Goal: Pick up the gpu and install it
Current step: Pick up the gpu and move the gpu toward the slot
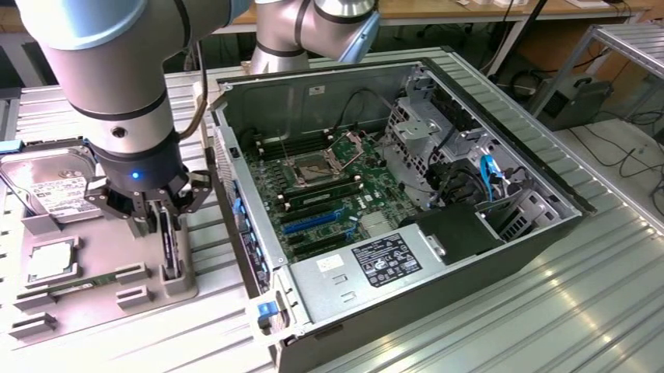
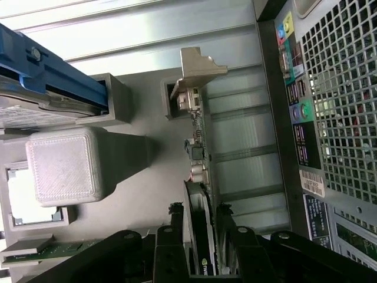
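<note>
Notably, wrist view: end effector (image 2: 200,209) parted astride gpu (image 2: 197,144) edge.

Arm (image 1: 104,62): smooth silver-grey tubular links, rounded joint housings with pale blue-grey caps. Wrist section black, with 1 blue light (image 1: 135,175) glowing on its face. Dark cable (image 1: 195,109) runs beside the lower link. Gripper (image 1: 164,229): matte black, 2 slim fingers (image 2: 177,236) on jointed linkage bars, small pins at the pivots.

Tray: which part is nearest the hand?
The gpu, the dark card standing on edge inside the open hand; the hard drive and memory stick sit farther away.
</note>
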Controlling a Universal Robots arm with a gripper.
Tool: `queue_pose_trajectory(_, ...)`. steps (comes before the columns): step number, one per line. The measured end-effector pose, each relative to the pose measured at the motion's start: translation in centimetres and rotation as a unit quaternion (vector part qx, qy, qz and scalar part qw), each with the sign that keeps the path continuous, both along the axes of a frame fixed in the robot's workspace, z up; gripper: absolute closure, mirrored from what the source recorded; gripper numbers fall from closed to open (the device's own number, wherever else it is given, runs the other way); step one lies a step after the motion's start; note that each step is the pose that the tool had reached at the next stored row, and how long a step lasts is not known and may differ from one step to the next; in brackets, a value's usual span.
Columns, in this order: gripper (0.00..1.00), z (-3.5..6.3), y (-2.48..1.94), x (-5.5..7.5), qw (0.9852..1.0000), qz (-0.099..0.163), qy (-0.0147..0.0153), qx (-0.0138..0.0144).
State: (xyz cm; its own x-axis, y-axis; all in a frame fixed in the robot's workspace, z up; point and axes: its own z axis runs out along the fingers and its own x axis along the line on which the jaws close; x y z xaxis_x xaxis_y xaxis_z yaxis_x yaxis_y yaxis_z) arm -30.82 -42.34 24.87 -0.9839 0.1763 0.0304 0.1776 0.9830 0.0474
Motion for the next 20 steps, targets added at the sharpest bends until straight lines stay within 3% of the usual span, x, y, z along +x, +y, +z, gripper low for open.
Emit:
queue_pose_trajectory(5,0.64,-0.24,0.0,-0.01,0.9999,0.0,0.0114,0.0027)
queue_pose_trajectory(15,0.64,-0.54,0.15,-0.01,0.9999,0.001,0.0117,0.0028)
queue_pose_trajectory(17,0.72,-0.55,0.16,-0.01,0.9999,0.001,0.0118,0.0028)
queue_pose_trajectory(20,0.73,-0.55,0.16,0.0,0.9999,0.001,0.0117,0.0028)
